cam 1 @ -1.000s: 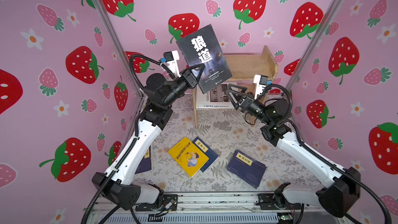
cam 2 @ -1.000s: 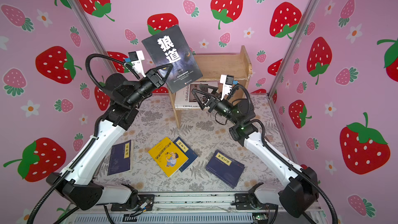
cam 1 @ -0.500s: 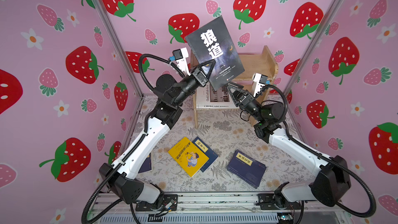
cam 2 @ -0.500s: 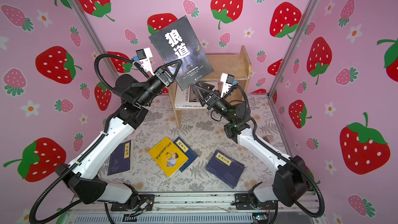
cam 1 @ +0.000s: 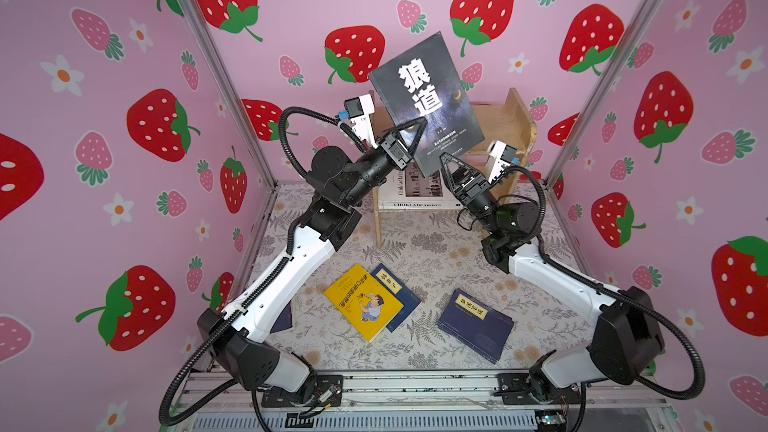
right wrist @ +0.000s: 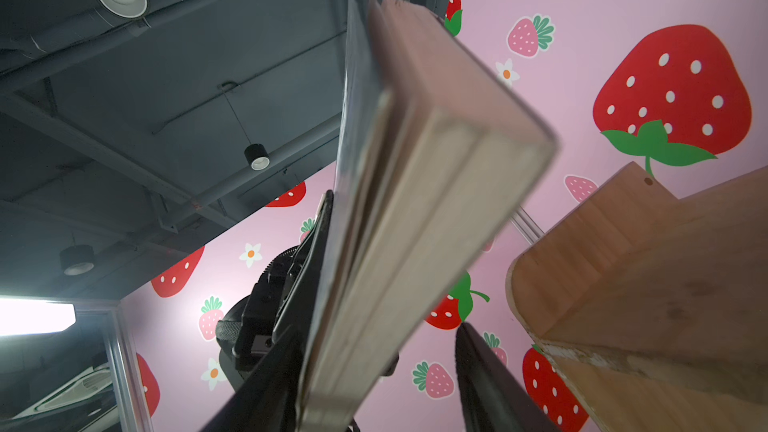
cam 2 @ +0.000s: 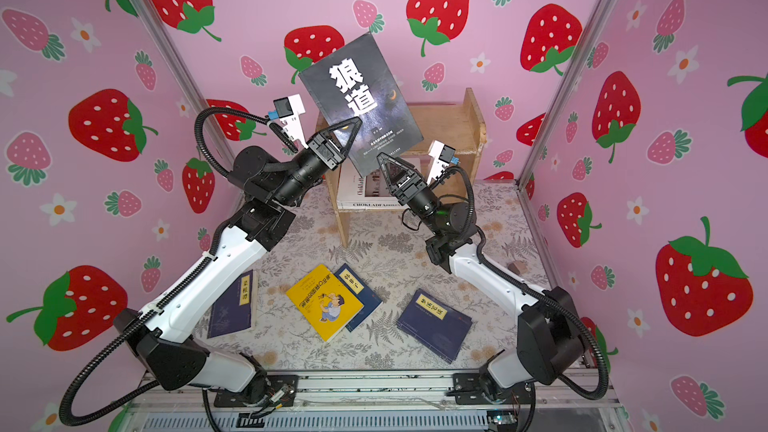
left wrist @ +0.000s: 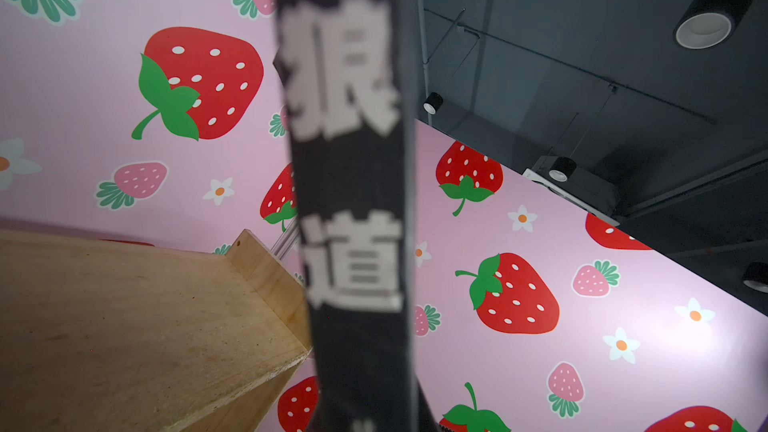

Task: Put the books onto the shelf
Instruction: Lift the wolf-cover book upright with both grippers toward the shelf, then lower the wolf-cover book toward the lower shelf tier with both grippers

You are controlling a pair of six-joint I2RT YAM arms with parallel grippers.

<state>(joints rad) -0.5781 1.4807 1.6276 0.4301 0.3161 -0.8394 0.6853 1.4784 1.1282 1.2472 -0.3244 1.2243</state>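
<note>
We see the left gripper (cam 1: 419, 123) raised over the shelf (cam 1: 517, 118). Its jaws are clamped on the spine-side edge of the dark book (cam 1: 446, 118), which hangs tilted in the air, clear of the wood. The cover reads "狼道" in large white characters beside a yellow eye, and the left wrist view shows the same characters on the spine. We cannot read the small print lower down.

The right gripper (cam 1: 444, 157) sits at the book's lower corner with its jaws partly open. In the right wrist view the book lies between the two fingers (right wrist: 490, 388), with a gap at one of them.

On the shelf's lower tier a white book (cam 1: 419, 204) lies flat, its spine lettered "CHOKLADFABRIKEN". On the fern-patterned counter (cam 1: 415, 243) a yellow cartoon book (cam 1: 361, 301) overlaps a navy book (cam 1: 397, 284). A second navy book (cam 1: 476, 324) with a yellow label lies apart to the right, and a third navy book (cam 2: 228, 313) lies beside the left arm.
</note>
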